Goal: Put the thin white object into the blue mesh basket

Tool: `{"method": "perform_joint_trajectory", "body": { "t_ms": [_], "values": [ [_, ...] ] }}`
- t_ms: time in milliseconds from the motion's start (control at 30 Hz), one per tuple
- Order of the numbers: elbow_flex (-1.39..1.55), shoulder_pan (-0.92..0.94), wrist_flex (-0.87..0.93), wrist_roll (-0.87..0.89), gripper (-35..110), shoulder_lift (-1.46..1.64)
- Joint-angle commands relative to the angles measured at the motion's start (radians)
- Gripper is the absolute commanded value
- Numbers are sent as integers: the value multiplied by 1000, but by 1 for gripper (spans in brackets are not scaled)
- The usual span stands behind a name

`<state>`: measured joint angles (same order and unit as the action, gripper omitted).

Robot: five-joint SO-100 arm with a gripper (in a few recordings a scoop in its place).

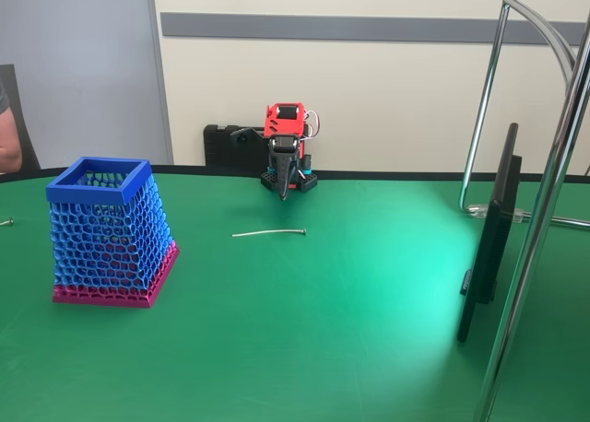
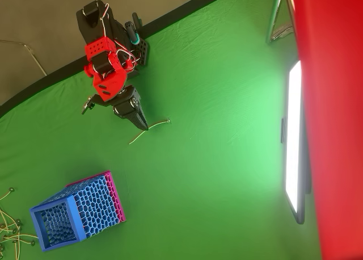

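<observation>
Green cloth covers the desk (image 1: 369, 330) on which all task items rest. Near the far edge, in the fixed view, stands the red-and-black arm (image 1: 286, 127), its gripper (image 1: 284, 193) pointing steeply downward, with the dark fingers (image 1: 282, 178) drawn together into a narrow point and nothing held between them. In the overhead view the gripper (image 2: 143, 125) hangs over the middle of the thin white object (image 2: 148, 129); whether the tip touches it cannot be told, and in the fixed view the tip appears above and behind the stick. The thin white object (image 1: 268, 232) lies flat on the cloth, slightly curved, with a small dark tip at its right end in the fixed view, just in front of the arm's base. The blue mesh basket (image 1: 111, 238) stands upright at the left of the fixed view, well apart from the stick, with a solid blue square rim, honeycomb walls widening downward, and a magenta-pink base. In the overhead view the blue mesh basket (image 2: 76, 212) sits toward the lower left. At the right of the fixed view a flat dark screen (image 1: 489, 247) stands edge-on beside chrome stand tubes (image 1: 544, 210). A small metallic item (image 1: 6, 222) lies at the left edge, beyond the basket.
</observation>
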<state>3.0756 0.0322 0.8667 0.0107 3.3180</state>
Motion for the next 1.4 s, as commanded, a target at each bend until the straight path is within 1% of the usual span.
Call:
{"method": "perform_joint_trajectory", "body": {
  "t_ms": [0,1033,1367],
  "values": [
    [8,14,6,9,1,8],
    [6,14,6,15,1,6],
    [-35,-2,-17,26,1,-115]
  ]
}}
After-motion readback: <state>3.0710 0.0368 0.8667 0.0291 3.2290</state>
